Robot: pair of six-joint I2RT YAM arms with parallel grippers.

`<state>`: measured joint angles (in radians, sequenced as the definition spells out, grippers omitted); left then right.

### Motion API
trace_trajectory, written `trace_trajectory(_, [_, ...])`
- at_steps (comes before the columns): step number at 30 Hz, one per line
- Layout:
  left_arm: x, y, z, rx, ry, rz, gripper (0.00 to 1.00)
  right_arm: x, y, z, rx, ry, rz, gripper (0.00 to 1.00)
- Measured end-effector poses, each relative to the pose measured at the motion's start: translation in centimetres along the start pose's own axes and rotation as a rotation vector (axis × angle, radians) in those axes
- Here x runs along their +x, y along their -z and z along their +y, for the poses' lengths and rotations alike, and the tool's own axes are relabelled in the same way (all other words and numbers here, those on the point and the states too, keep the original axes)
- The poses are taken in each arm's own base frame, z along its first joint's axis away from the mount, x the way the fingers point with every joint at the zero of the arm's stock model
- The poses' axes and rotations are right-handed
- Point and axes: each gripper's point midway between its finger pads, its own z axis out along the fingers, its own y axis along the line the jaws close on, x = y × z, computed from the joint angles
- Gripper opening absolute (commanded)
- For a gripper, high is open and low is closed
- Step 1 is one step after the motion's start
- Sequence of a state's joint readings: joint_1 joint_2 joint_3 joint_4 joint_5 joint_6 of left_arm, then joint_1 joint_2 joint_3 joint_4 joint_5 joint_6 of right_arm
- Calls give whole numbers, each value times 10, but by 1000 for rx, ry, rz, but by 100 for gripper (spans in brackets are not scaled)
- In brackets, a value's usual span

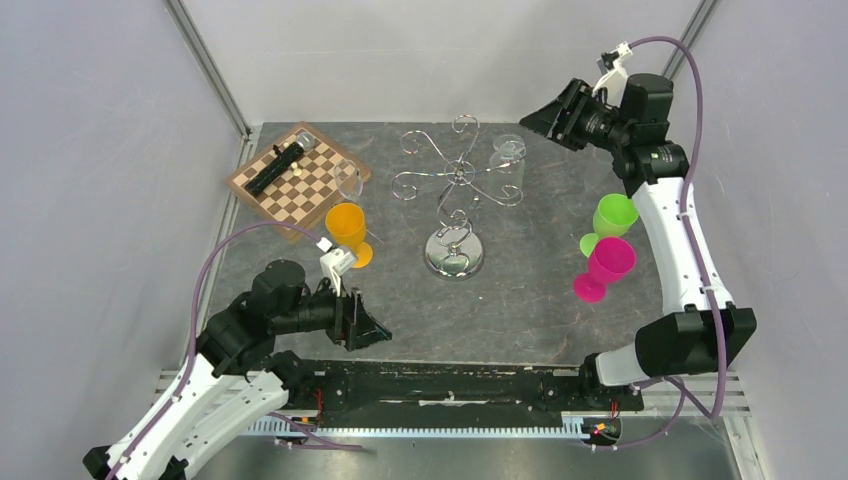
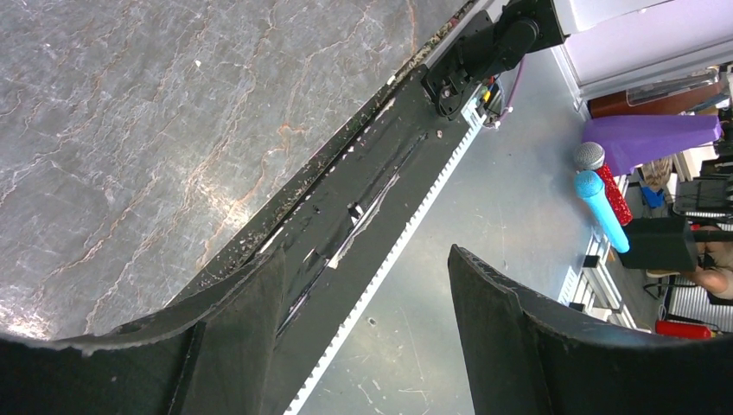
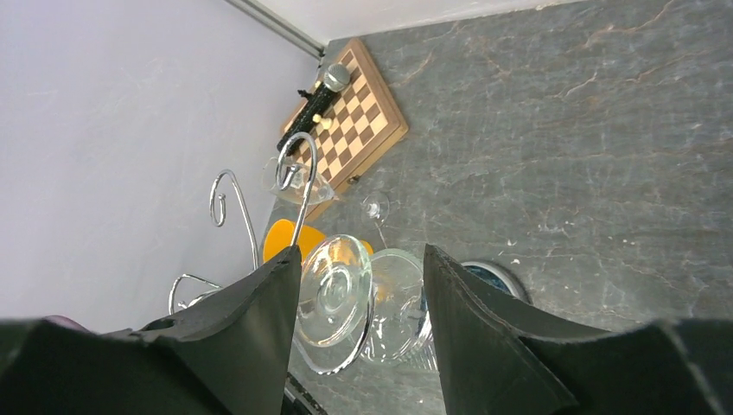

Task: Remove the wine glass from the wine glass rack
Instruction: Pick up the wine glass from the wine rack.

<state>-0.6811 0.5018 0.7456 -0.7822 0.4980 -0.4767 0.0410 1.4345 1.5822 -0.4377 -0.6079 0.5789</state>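
Nearest the arm bases, the left end effector (image 1: 378, 334) is hovering some way above the grey marbled table (image 1: 540, 300), well to the near-left of the shiny chrome wire wine glass rack (image 1: 457, 182). Its jaws are standing wide apart and gripping nothing. The rack itself is resting on its round domed base, with scrolled arms spreading from the central post. On the rack's far-right arm the clear stemmed wine glass (image 3: 339, 292) is hanging, apparently foot up, with the foot sitting in a wire loop. Just beyond the rack on that side, the right end effector (image 3: 361, 252) is facing the glass with its fingers partly open; in the wrist view they are bracketing foot and bowl but not clamping anything yet. The glass is looking light, rigid, thin-walled and slick, so it is likely calling for a gentle close. The stem just under the foot seems the safest hold. Sliding it outward along the wire, rather than tugging downward, is probably guarding against chipping the foot or tipping the rack.
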Motion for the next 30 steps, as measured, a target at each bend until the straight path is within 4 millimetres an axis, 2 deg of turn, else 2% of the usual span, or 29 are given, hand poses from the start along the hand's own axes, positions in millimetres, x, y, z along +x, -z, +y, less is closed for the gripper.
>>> trace_trajectory(8, [-1, 0, 1, -7, 1, -3, 76, 13, -16, -9, -35, -50, 57, 55])
trace_trajectory(21, [-2, -1, 4, -23, 2, -9, 76, 24, -23, 6, -161, -88, 110, 51])
trace_trajectory(30, [-2, -1, 4, -24, 3, -10, 76, 25, -25, 20, -218, -76, 116, 44])
